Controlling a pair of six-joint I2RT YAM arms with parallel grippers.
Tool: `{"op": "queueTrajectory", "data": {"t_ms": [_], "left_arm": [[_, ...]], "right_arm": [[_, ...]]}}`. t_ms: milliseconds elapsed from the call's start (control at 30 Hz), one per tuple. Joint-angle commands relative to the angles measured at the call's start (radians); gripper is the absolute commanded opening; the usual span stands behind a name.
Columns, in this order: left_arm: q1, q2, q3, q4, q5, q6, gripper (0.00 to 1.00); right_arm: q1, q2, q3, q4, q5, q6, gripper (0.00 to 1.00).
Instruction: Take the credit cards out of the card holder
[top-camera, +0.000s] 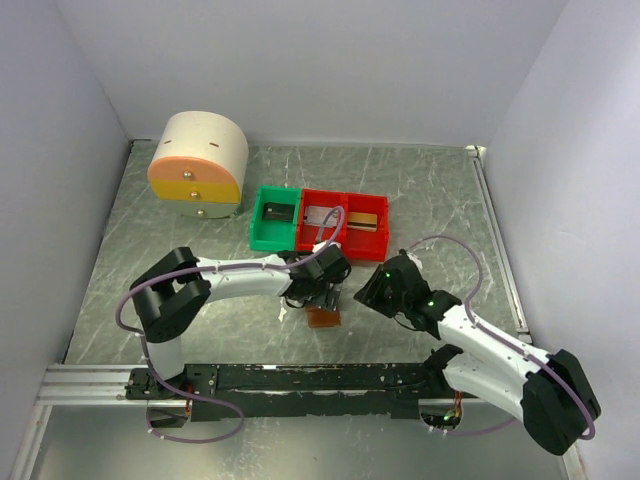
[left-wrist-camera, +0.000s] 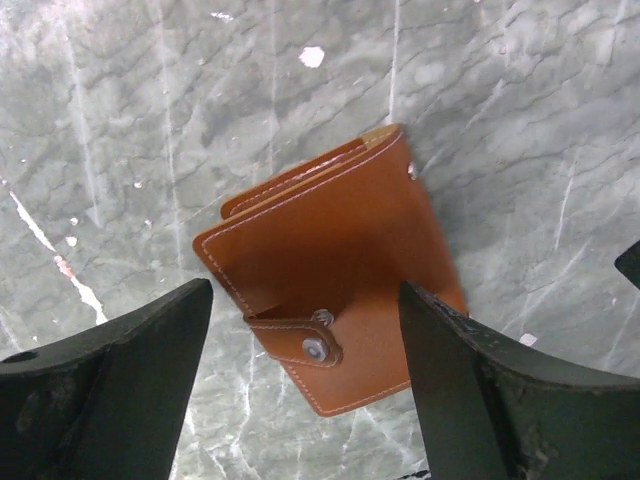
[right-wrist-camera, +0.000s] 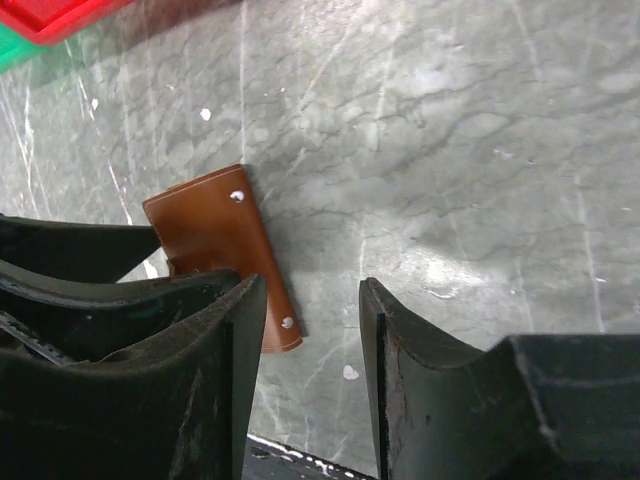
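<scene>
The card holder (top-camera: 322, 318) (left-wrist-camera: 330, 270) (right-wrist-camera: 215, 240) is a flat brown leather wallet, folded shut and lying on the marble tabletop. Its small brown tab (left-wrist-camera: 305, 340) lies on one edge, with a bare metal stud just beside the tab's snap. No credit cards show; the inside of the wallet is hidden. My left gripper (top-camera: 325, 292) (left-wrist-camera: 305, 300) hovers over the holder, open, one finger at its left edge, the other over its right part, and apart from it. My right gripper (top-camera: 372, 290) (right-wrist-camera: 312, 290) stands open just to the holder's right with only bare table between its fingers.
A green bin (top-camera: 275, 218) and two red bins (top-camera: 345, 222) with small items stand behind the grippers. A cream drawer unit (top-camera: 198, 165) sits at the back left. A black rail (top-camera: 300, 378) runs along the near edge. White walls enclose the table.
</scene>
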Motion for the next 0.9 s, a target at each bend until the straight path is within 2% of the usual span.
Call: {"op": "queueTrajectory", "data": {"t_ms": [0, 233, 533, 867], "left_arm": [[-0.014, 0.035, 0.05, -0.092, -0.045, -0.03, 0.8], [-0.017, 0.027, 0.049, -0.112, -0.063, -0.042, 0.52], [-0.017, -0.045, 0.003, -0.093, -0.072, -0.067, 0.52], [-0.017, -0.123, -0.053, -0.097, -0.092, -0.104, 0.43]], "right_arm": [[-0.002, -0.047, -0.014, -0.083, 0.088, 0.029, 0.43], [-0.001, 0.007, 0.0, -0.078, 0.068, 0.004, 0.44], [-0.001, 0.064, 0.024, -0.053, 0.04, -0.027, 0.45], [-0.001, 0.08, 0.028, -0.043, 0.021, -0.032, 0.46]]}}
